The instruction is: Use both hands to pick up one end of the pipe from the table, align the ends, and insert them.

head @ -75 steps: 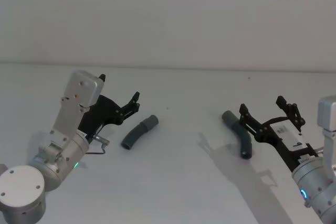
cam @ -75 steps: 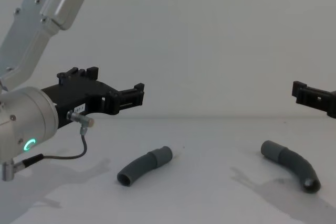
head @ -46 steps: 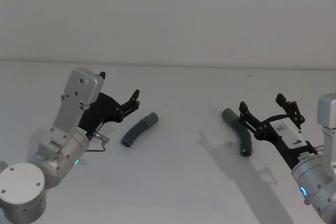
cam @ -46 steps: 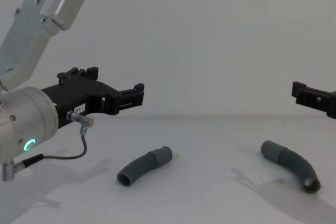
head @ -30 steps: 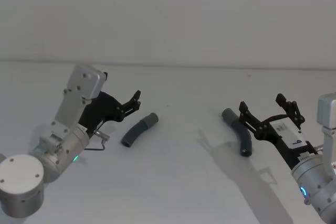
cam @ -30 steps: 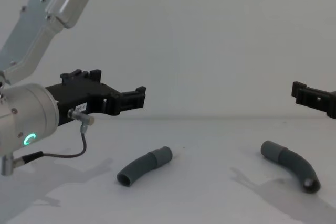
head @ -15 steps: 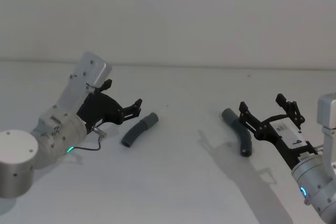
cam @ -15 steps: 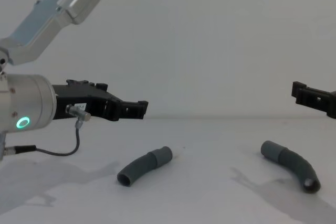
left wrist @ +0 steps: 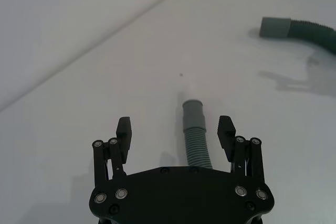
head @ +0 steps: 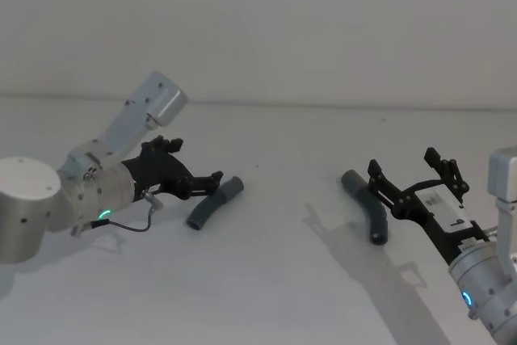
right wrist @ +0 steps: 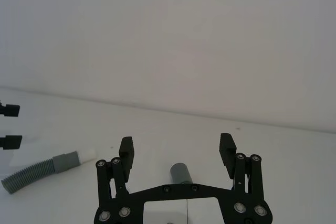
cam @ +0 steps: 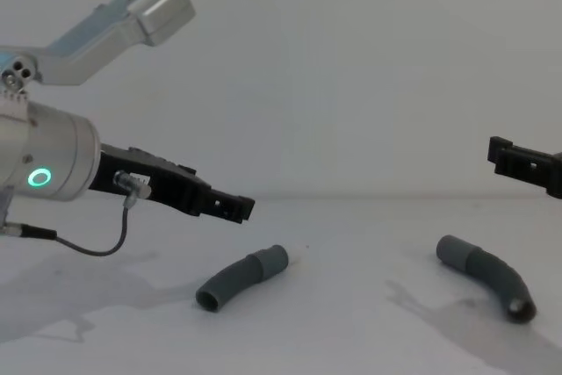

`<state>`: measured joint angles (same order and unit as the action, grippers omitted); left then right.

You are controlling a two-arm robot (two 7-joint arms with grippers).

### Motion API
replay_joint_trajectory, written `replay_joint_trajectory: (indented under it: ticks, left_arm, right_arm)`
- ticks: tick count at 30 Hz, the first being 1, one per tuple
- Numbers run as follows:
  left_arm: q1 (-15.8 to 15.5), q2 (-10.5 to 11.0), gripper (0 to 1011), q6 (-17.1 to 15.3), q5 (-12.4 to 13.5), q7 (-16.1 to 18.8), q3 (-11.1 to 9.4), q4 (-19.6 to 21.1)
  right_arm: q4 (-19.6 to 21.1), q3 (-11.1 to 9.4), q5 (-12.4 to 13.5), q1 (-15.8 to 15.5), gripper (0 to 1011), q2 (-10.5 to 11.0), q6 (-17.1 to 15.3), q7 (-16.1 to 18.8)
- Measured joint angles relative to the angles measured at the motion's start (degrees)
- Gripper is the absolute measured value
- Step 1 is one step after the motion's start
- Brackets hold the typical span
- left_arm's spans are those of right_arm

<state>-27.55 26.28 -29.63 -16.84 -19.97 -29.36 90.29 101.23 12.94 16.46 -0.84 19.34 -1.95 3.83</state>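
Off-white bench (head: pixel 266 296), blank wall (head: pixel 258 22) behind. Two curved ribbed pipe pieces flat on bench, well apart. Left pipe piece (head: pixel 208 206): left cuff (head: pixel 233 186) at far end, whitish tip (left wrist: pixel 189 88) on it. Right pipe piece (head: pixel 370 209): right cuff (head: pixel 350 178) at far end, angled toward centre. Left hand (left wrist: pixel 175 126) spread wide open, hovering low over ribbed part of left pipe piece, clear of it, nothing held. Right hand (right wrist: pixel 177 144) also wide open, raised above right pipe piece, lined up over right cuff, empty. Green ring (cam: pixel 38 177) lit on left wrist.
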Motion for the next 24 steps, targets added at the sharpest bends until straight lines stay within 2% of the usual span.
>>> replay_joint_trajectory:
  ticks: [12, 24]
  left_arm:
    - [-4.97, -0.91, 1000, -4.23, 0.63, -5.05, -2.92, -4.19]
    - [-7.15, -2.20, 1000, -5.81, 1.70, -6.85, -4.53, -7.35]
  right_arm:
    - [0.00, 0.00, 0.00, 0.00, 1001, 0.00, 0.00, 0.00]
    - [0.00, 0.00, 0.00, 0.00, 1001, 0.00, 0.00, 0.00]
